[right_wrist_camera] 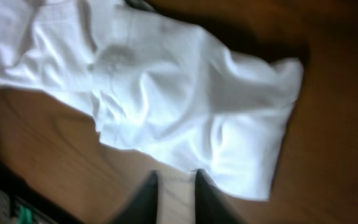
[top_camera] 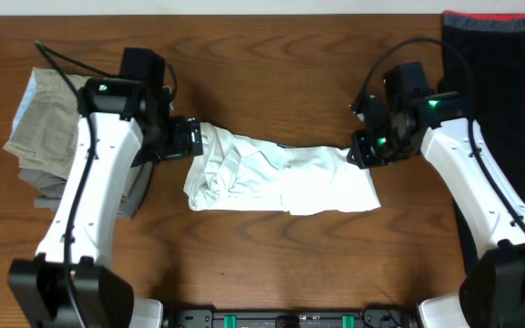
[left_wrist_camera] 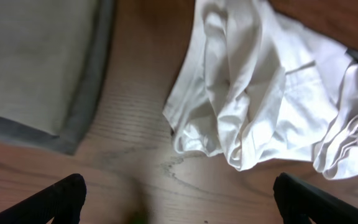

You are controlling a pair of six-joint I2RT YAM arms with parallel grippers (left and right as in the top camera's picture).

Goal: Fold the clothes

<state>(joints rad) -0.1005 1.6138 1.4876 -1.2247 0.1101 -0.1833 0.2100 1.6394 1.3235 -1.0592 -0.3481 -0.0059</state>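
crumpled white t-shirt [top_camera: 276, 178] lies on the table [top_camera: 272, 264].

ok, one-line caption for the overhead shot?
Crumpled plain white cotton T-shirt lies on the wooden table between the open left gripper and the shut right gripper.

Spare garments lying on the wooden desk [top_camera: 272, 255]

Folded khaki-olive trousers [top_camera: 48, 128] sit well out to the outer side of the left gripper [top_camera: 194, 138], resting on a darker grey layer [top_camera: 137, 199] whose border shows along their near edge. A black garment [top_camera: 504, 64] lies just beyond the right gripper [top_camera: 357, 153] on its outer side, with a red band [top_camera: 495, 18] along its far edge. Bare brown wood grain spreads on the near side of both grippers.
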